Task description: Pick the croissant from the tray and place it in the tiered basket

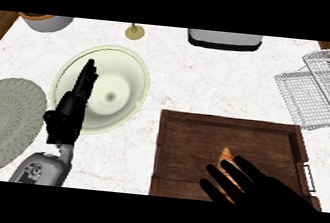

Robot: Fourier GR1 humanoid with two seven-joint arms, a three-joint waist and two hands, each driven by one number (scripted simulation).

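Right hand [264, 189], fingers apart, covers croissant [226, 155] on near tray [195, 136]; left hand [70, 112] rests left, fingers straight together.

The counter [200, 82] is white marble with faint grey veins. The tray [226, 121] is dark brown wood grain. The croissant [226, 156] is golden orange. The plate [125, 68] is pale cream-green. The round mat [9, 103] is grey with fine concentric ribbing. The basket [323, 98] is white wire mesh. The left hand [71, 110] and right hand [266, 189] are black; the left forearm [40, 170] is grey.
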